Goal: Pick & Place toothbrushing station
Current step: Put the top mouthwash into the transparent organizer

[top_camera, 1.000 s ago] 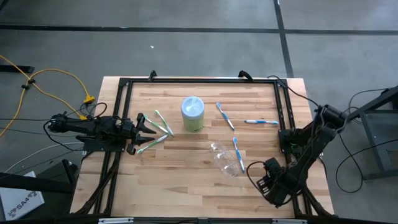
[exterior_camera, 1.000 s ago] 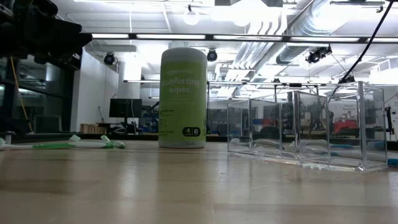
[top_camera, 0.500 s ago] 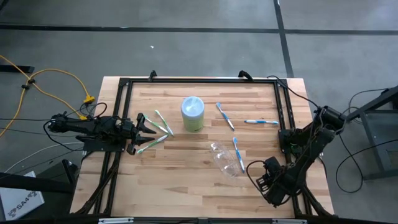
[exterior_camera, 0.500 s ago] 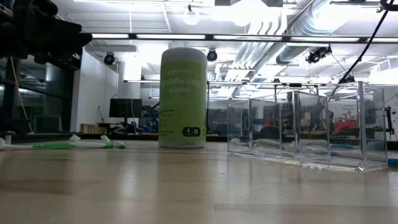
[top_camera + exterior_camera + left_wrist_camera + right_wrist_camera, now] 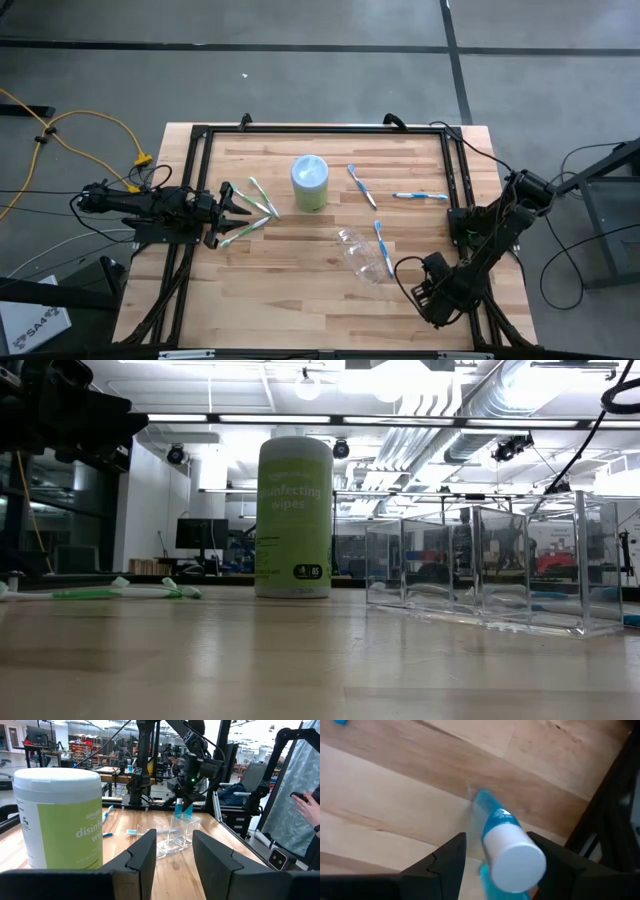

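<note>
I see a pale wood-plank table (image 5: 300,240), glossy clear plastic container (image 5: 490,565), matt-labelled green wipes canister (image 5: 294,517), smooth white-capped blue tube (image 5: 507,850)

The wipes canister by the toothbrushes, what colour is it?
The wipes canister is lime green with a white lid, clearest in the low view.

The left arm reaches in level from the tabletop's left edge, its hand (image 5: 240,203) high over the wood with fingers (image 5: 145,857) parted. The right arm folds down at the front right corner, its hand (image 5: 420,285) open above a tube.
</note>
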Controlling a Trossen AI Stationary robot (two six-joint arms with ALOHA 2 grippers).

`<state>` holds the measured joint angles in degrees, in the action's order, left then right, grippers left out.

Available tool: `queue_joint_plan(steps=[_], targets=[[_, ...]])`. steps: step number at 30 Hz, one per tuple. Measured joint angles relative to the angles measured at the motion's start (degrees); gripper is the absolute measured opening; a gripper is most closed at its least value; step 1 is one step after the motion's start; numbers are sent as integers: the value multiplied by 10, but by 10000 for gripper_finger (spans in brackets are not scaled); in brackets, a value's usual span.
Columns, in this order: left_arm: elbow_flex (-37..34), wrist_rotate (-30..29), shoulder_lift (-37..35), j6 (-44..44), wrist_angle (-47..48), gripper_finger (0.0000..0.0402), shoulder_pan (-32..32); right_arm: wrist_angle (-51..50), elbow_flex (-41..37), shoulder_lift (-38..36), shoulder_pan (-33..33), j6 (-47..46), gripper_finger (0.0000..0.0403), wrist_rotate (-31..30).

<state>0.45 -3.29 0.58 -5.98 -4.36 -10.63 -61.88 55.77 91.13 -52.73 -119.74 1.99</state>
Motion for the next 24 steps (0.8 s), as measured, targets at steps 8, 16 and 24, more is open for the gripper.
queue_joint_plan(steps=[8, 16, 24], targets=[[0, 0, 0, 0, 0, 124, 0, -14, 0, -4, 0, 5, 197, -10], [0, 0, 0, 0, 0, 124, 0, -15, 0, -32, 0, -3, 197, -8], [0, 0, 0, 0, 0, 124, 0, -23, 0, -46, 3, -7, 197, -14]])
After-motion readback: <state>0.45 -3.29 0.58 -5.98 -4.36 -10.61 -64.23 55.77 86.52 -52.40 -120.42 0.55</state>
